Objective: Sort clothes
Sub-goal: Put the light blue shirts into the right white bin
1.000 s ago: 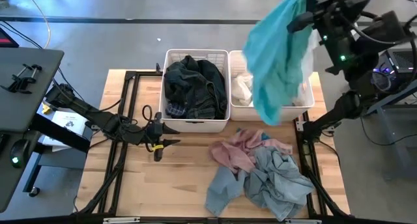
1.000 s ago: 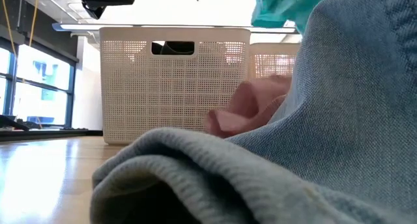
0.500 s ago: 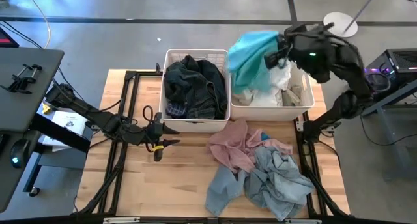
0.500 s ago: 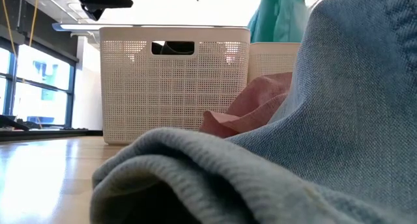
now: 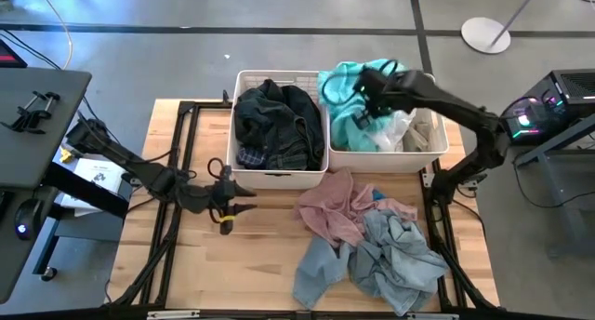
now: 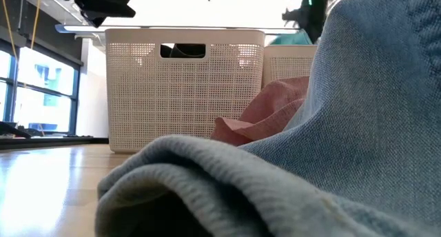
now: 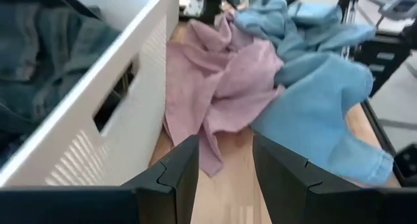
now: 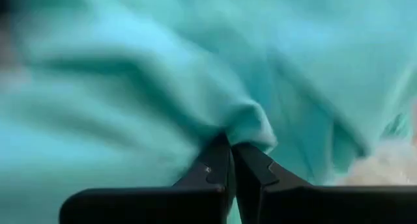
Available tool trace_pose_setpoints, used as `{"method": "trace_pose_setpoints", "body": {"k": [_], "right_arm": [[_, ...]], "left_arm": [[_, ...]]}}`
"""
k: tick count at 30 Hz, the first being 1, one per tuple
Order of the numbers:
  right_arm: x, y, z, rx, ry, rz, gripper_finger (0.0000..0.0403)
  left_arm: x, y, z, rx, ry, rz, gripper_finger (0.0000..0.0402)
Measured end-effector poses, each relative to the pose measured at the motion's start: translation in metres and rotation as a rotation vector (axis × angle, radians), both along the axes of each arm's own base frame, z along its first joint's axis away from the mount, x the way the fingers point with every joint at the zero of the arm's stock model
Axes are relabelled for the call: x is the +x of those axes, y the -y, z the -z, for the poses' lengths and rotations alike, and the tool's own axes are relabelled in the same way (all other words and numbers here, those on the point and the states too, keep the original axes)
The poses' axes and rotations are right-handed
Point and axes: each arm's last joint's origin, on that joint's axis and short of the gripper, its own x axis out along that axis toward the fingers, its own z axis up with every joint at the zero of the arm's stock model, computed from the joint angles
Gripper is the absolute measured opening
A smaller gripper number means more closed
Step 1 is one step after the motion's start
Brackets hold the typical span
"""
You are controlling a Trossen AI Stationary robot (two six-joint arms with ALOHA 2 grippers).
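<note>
My right gripper is shut on the teal garment, which lies bunched over the far left part of the right white basket, on white and khaki clothes. The left basket holds black and navy plaid clothes. A pink garment and pale blue denim lie in a heap on the table in front of the baskets. My left gripper is open and empty above the table, in front of the left basket, pointing at the pink garment. My right gripper pinches a raised fold of the teal garment between its two shut fingers. It comes from the table's right, slanting down. The garment rests bunched on the clothes in the right basket, slack around the fingers.
The two baskets stand side by side at the table's far edge. A black frame runs along the table's left and right sides. Bare wood shows at the front left. The denim fills the low view's foreground.
My right gripper has come down and toward the table's left, from high above the right basket to just over it, still shut. The teal garment, which hung spread below the gripper, now lies bunched on the clothes in the right basket.
</note>
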Motion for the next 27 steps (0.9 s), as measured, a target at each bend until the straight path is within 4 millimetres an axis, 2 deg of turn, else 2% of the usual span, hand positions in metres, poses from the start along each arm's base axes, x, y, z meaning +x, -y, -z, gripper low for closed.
{"method": "trace_pose_setpoints", "body": {"k": [2, 5, 9, 12, 14, 17, 20, 23, 27], "right_arm": [[-0.005, 0.011, 0.037, 0.060, -0.089, 0.042, 0.0000], [-0.012, 0.024, 0.095, 0.159, -0.134, 0.053, 0.0000], [-0.022, 0.029, 0.162, 0.278, -0.035, 0.045, 0.0000], [-0.031, 0.026, 0.196, 0.354, 0.044, 0.043, 0.0000], [-0.036, 0.024, 0.206, 0.377, 0.074, 0.038, 0.0000], [-0.039, 0.023, 0.206, 0.396, 0.066, 0.035, 0.0001], [-0.038, 0.024, 0.187, 0.419, 0.051, 0.046, 0.0008], [-0.033, 0.028, 0.155, 0.445, 0.035, 0.060, 0.0031], [-0.029, 0.031, 0.100, 0.437, 0.046, 0.080, 0.0089]], "left_arm": [[0.000, 0.002, 0.003, 0.007, -0.024, 0.008, 0.0136], [0.002, 0.006, 0.007, 0.018, -0.040, 0.016, 0.0136], [0.005, 0.008, 0.011, 0.028, -0.056, 0.019, 0.0136], [0.006, 0.009, 0.014, 0.037, -0.065, 0.012, 0.0136], [0.007, 0.009, 0.014, 0.045, -0.066, 0.002, 0.0136], [0.007, 0.009, 0.014, 0.048, -0.064, -0.005, 0.0136], [0.007, 0.009, 0.014, 0.051, -0.060, -0.011, 0.0136], [0.007, 0.009, 0.014, 0.050, -0.060, -0.011, 0.0136], [0.007, 0.009, 0.014, 0.044, -0.059, -0.015, 0.0136]]}}
